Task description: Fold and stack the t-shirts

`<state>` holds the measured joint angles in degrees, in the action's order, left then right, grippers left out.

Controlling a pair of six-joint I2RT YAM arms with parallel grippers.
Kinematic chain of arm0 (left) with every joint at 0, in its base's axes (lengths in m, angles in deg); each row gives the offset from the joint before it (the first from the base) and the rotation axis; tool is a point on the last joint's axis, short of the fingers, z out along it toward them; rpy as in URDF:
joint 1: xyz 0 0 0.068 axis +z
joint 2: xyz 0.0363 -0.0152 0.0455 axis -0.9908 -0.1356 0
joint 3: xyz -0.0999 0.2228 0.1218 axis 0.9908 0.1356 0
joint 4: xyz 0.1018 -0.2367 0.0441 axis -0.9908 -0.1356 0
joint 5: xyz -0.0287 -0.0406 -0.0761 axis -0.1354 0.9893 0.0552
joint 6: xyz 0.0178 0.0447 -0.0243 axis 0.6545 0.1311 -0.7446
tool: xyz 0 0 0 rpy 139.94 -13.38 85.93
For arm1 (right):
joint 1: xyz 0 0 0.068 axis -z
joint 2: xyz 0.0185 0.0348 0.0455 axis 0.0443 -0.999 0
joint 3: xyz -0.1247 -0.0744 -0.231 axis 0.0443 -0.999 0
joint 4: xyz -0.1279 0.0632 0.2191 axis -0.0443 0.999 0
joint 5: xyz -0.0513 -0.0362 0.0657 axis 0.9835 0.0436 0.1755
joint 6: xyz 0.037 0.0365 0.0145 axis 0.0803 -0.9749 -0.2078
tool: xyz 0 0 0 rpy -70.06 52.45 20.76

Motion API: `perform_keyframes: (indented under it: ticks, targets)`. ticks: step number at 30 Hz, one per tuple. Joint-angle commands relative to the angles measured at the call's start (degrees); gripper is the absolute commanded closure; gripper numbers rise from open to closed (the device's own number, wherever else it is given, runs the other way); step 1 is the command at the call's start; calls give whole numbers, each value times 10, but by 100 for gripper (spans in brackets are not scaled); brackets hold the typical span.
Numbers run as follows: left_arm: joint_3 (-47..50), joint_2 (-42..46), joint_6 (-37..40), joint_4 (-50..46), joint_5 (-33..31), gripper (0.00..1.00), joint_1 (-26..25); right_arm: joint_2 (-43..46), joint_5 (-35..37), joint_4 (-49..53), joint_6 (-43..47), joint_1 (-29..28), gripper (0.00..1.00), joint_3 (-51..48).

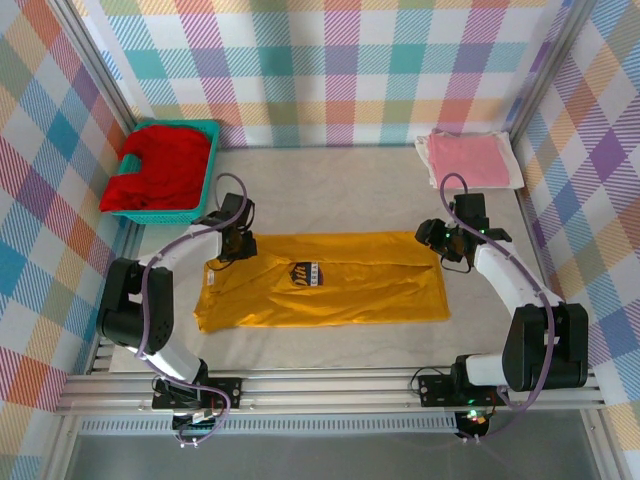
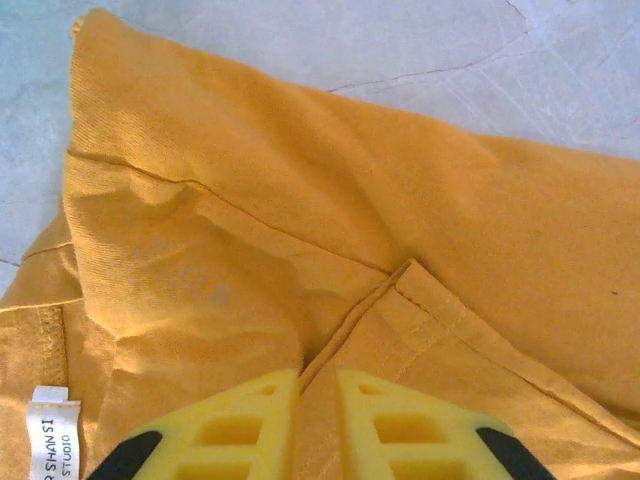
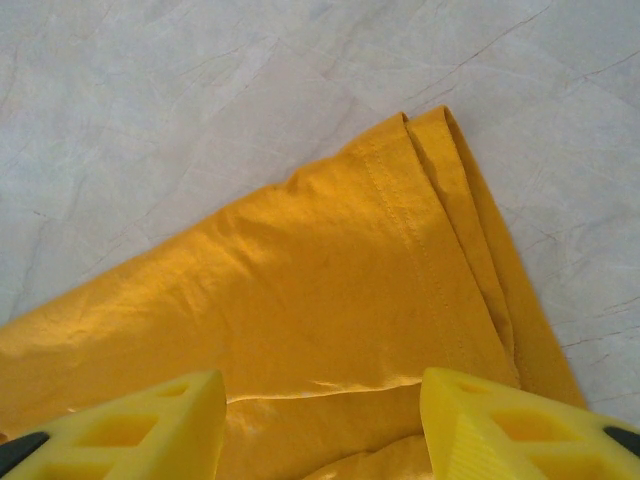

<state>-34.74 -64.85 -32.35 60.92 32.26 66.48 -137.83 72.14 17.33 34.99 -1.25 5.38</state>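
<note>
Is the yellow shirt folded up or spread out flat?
Partly folded. The yellow shirt lies long and flat on the table, its chest print facing up; its far side is folded in over the body.

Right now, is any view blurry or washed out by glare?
Top external: evenly lit, sharp, no glare on the mustard-yellow t-shirt. Left wrist: cloth weave crisp, the left fingers at the bottom edge slightly soft. Right wrist: mildly soft, no glare.

The pale grey table carries a mustard-yellow t-shirt partly folded at centre, a folded pink t-shirt at the far right corner, and a teal basket at the far left.
</note>
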Motion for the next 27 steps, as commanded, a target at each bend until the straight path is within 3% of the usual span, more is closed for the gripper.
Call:
perform_keyframes:
  ticks: [1,7,9,10,11,12,16,27]
  targets:
    - [-1,-21,10,-9,15,69,-4,-1,-8,-3,4,-3,46,3]
    - [2,-56,-1,11,13,63,-2,0,-7,-3,5,-3,45,3]
    - [0,-63,-2,12,12,70,-2,0,-7,-3,6,-3,45,3]
    - [-2,-64,-2,12,11,77,-2,-1,-7,-4,6,-3,45,3]
    - [-2,-62,-4,9,6,90,-3,-1,-7,-3,7,-3,45,3]
    - [0,-56,-6,7,1,95,-3,0,-6,-1,7,-3,45,5]
    - [4,-27,-7,-2,-5,100,-3,0,-2,-1,8,-3,45,4]
    - [61,38,-25,-13,-12,100,-31,-6,-1,-1,9,-3,44,2]
